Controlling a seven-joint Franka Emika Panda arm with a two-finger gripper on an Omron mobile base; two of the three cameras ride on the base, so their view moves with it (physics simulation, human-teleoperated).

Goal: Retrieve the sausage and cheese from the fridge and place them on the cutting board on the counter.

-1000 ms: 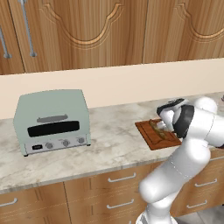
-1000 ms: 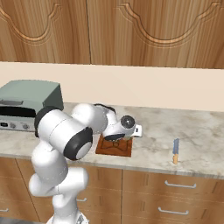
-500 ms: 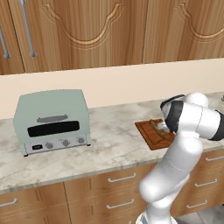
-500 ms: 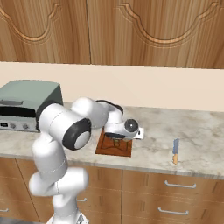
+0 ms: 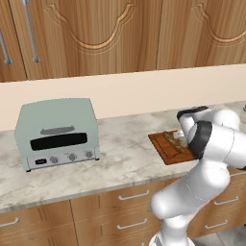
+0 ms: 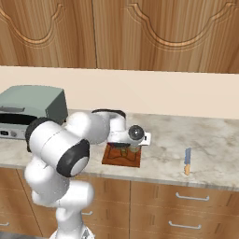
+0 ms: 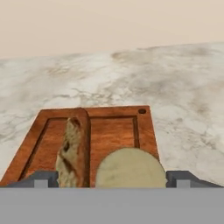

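The reddish-brown cutting board (image 7: 144,131) (image 5: 163,149) (image 6: 113,159) lies on the beige marbled counter (image 5: 120,163) (image 6: 210,140). On it lies the sausage (image 7: 72,148) (image 5: 170,139), lengthwise along the board's left half. The round tan cheese (image 7: 130,168) (image 5: 180,142) rests flat on the board beside it. My gripper (image 7: 113,180) (image 6: 125,150) hovers low over the board's near end, open, its two dark fingertips (image 7: 41,179) standing wide on either side of the sausage and cheese. The fridge is out of view.
A pale green toaster oven (image 5: 57,132) (image 6: 28,109) stands on the counter to the left. A knife (image 6: 187,161) lies to the right of the board. Wooden wall cabinets hang above, drawers with silver handles (image 5: 132,196) below.
The jaws have spread wider over the board, with the cheese lying free between them. The arm's elbow has rolled over while the hand stayed above the board.
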